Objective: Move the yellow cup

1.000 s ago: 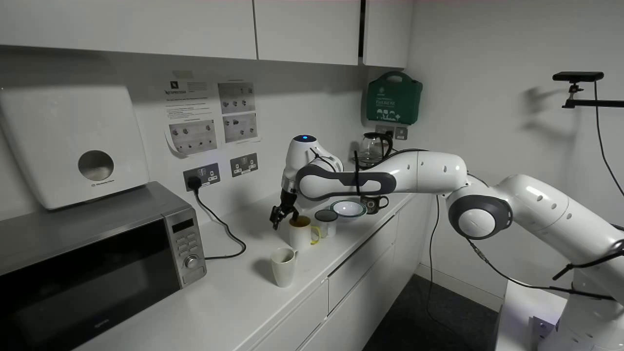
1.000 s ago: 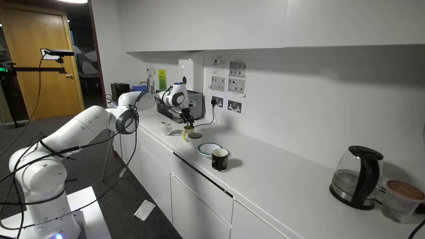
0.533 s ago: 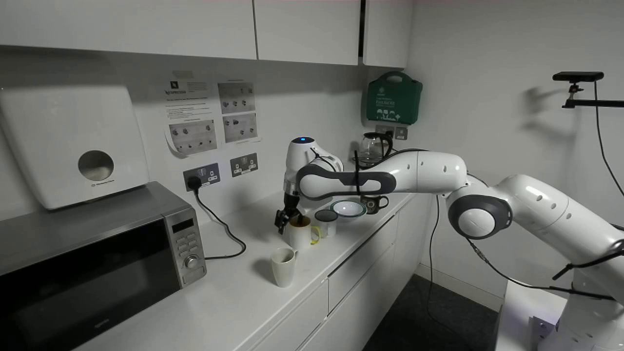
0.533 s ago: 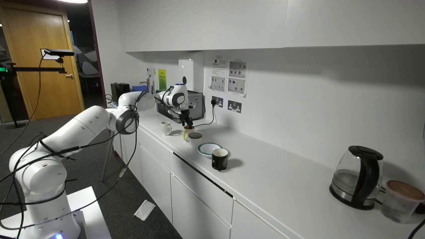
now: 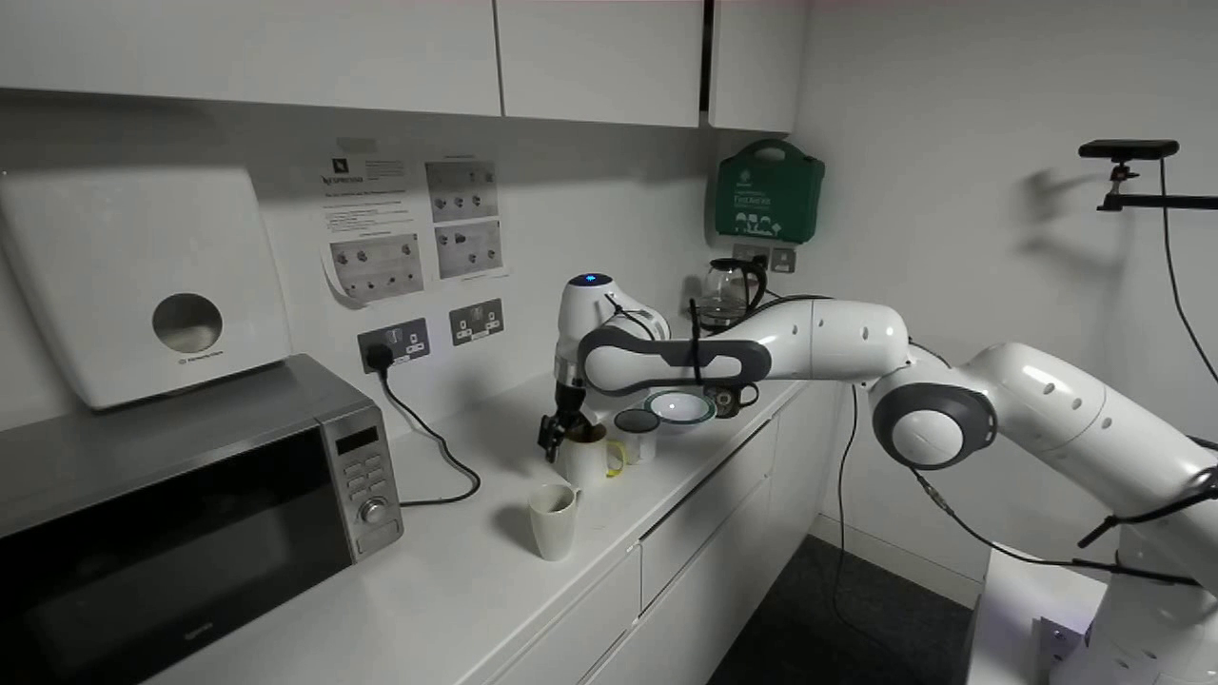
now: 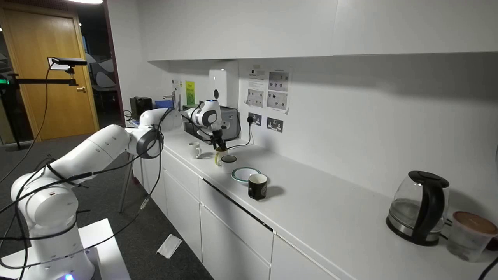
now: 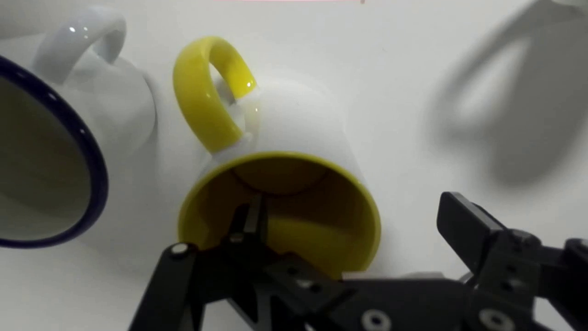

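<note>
1. One white robot arm [image 5: 861, 338] is being held out from the right in an exterior view, over the counter [image 5: 457, 590], its gripper [image 7: 353, 207] being pointed down at the yellow cup [image 7: 282, 161].
2. Two fingers [image 7: 464, 220] are being held apart: in the wrist view, one is being held inside the yellow cup, its partner outside, to the right. Whether the cup's wall is being touched cannot be told.
3. The yellow cup, white outside with yellow lining and handle, is being supported upright by the counter; its inside is being shaded, with one fingertip in it.
4. To its left in the wrist view, a white mug with a dark blue rim [image 7: 87, 119] is being partly shown.
5. In an exterior view, a dark mug [image 6: 256, 189] and a green-rimmed white bowl [image 6: 245, 175] are being seen nearer than the yellow cup, a plain white mug [image 6: 193, 151] farther left.
6. At near right there, a glass kettle [image 6: 416, 210] and a brown-lidded tub [image 6: 469, 237] are being seen, contents unclear.
7. Four cups and mugs are being counted, with one bowl, one kettle, one tub and one microwave [image 5: 171, 514].
</note>
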{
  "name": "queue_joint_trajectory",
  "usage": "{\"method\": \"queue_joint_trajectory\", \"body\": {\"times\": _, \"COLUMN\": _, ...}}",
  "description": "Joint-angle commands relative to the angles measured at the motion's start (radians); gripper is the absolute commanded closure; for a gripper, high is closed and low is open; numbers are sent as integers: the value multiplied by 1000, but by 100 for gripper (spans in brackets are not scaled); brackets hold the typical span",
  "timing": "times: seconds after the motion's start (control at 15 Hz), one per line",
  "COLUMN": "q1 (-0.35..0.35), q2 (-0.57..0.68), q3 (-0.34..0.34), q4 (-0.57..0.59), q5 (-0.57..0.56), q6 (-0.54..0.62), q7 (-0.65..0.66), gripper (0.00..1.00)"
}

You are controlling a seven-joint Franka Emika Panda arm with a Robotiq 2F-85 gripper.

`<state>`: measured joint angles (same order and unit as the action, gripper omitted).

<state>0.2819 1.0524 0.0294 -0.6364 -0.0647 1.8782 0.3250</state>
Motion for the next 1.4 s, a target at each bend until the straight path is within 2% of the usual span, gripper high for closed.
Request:
{"method": "queue_joint_trajectory", "body": {"times": 0.0, "q1": 3, "q2": 20, "q3": -15, "q4": 64, "q5": -23, "q6": 40, "q7": -23, "gripper": 0}}
{"method": "queue_joint_trajectory", "body": {"times": 0.33, "q1": 13, "q2": 18, "q3": -34, "q4": 102, "q5": -53, "q6": 145, "q7": -22, "gripper": 0}}
{"method": "queue_joint_trajectory", "body": {"times": 0.53, "q1": 13, "q2": 13, "q3": -31, "q4": 107, "q5": -55, "q6": 170, "q7": -25, "gripper": 0}}
{"method": "queue_joint_trajectory", "body": {"times": 0.93, "q1": 16, "q2": -52, "q3": -8, "q4": 68, "q5": -27, "q6": 55, "q7": -7, "gripper": 0}}
{"method": "queue_joint_trajectory", "body": {"times": 1.33, "q1": 50, "q2": -149, "q3": 20, "q4": 45, "q5": -23, "q6": -25, "q7": 13, "gripper": 0}}
